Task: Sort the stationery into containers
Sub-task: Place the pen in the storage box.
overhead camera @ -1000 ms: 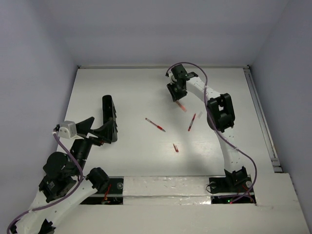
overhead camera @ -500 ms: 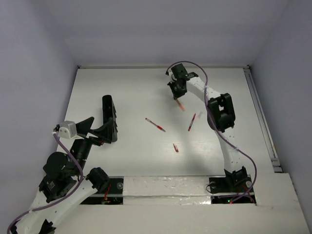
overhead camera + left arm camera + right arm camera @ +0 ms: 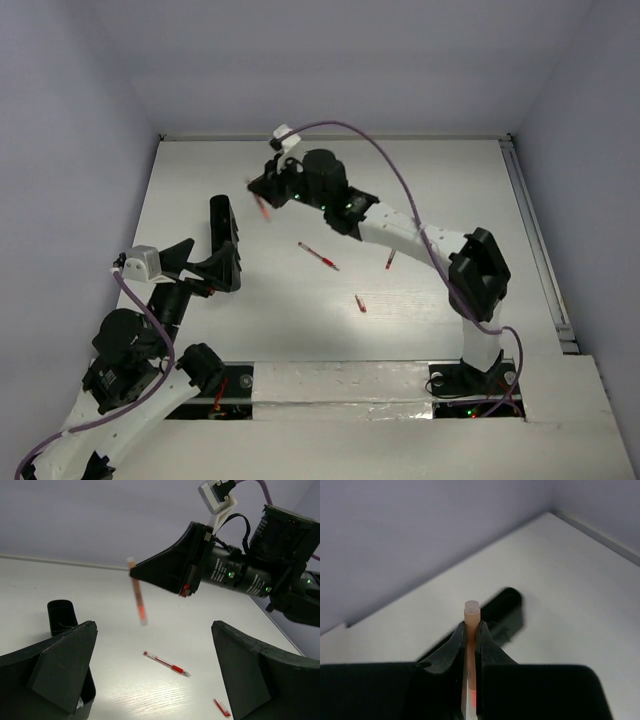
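White table (image 3: 200, 170), plain pale lavender walls (image 3: 330, 60) on three sides, metal rail (image 3: 540, 240) along right edge.

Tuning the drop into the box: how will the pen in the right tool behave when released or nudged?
The pen hangs straight, so probably stiff and light. The right tool pinches it near one end, so it may pivot. Its round barrel would likely roll if it misses the black box.

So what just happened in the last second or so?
The right gripper closed on a pen, lifted it and swung left toward the box. The left gripper stayed open beside the box. The middle pen, the right pen and the red piece did not move.
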You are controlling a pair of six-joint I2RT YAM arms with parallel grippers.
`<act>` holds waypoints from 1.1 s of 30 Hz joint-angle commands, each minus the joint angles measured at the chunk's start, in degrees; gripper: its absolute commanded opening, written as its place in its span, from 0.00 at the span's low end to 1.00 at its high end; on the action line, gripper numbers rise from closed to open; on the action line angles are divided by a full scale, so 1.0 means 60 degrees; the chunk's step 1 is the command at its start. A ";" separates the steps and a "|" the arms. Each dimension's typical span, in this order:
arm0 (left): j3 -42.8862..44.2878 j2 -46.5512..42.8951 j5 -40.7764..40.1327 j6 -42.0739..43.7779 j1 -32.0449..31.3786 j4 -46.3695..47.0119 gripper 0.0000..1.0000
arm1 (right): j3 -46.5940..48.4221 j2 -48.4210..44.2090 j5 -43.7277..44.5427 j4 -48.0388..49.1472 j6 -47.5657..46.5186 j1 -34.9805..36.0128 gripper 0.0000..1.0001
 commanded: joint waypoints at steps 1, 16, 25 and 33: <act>-0.0088 0.0024 -0.0014 0.0070 0.0047 0.0493 0.99 | -0.0197 0.0501 -0.0873 0.3021 0.1247 0.0549 0.00; -0.0073 -0.0343 -0.0102 0.0011 0.0047 0.0419 0.99 | 0.1342 0.2787 -0.1638 0.4200 0.2115 0.1575 0.00; -0.0088 -0.0343 -0.0043 0.0026 0.0047 0.0405 0.99 | 0.1562 0.3358 -0.1595 0.4009 0.2041 0.1765 0.00; -0.0088 -0.0343 -0.0028 0.0026 0.0135 0.0405 0.99 | 0.1138 0.3330 -0.1478 0.4214 0.2042 0.1765 0.00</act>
